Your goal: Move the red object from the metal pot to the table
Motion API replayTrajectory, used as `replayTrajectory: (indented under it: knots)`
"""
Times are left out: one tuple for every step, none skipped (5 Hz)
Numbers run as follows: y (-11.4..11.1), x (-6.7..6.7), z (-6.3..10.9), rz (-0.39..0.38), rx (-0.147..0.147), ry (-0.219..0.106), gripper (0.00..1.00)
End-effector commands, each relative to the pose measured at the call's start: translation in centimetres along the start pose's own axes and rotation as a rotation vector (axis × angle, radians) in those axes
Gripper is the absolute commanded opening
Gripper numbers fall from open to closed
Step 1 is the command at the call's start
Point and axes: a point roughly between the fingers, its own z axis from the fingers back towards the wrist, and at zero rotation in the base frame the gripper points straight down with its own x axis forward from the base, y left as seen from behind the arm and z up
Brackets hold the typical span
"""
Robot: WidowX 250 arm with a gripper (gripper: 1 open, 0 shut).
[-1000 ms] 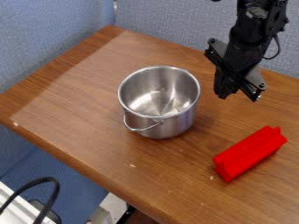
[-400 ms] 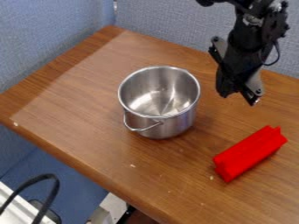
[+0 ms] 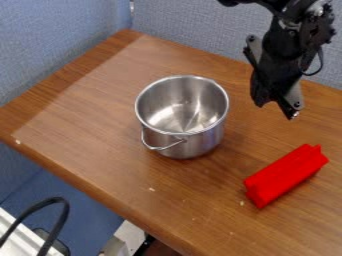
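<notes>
The red object (image 3: 286, 175), a bright red oblong block, lies flat on the table (image 3: 80, 105) near its front right edge, well outside the metal pot (image 3: 183, 115). The shiny pot stands upright in the middle of the table with nothing inside it; its wire handle hangs down at the front. My gripper (image 3: 285, 103) hangs above the table just right of the pot and behind the red block. Its fingers are shut with nothing between them.
A blue wall runs behind the table. The table's rounded front edge drops off at the lower left, where black cables (image 3: 34, 230) loop below it. The dark arm (image 3: 287, 40) rises toward the top right corner.
The gripper has risen slightly and shifted a little to the right, away from the pot. The red block and pot have not moved.
</notes>
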Motion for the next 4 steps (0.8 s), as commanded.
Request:
replayTrajectory:
  knots:
    - [0.8,0.7,1.5,-0.009,0.039,-0.07,0.0]
    - [0.7,0.3,1.3,-0.006,0.04,-0.082,0.0]
    - [0.7,0.8,0.6,-0.018,0.032,-0.085,0.0]
    - [0.7,0.9,-0.3,-0.022,0.013,-0.075,0.0]
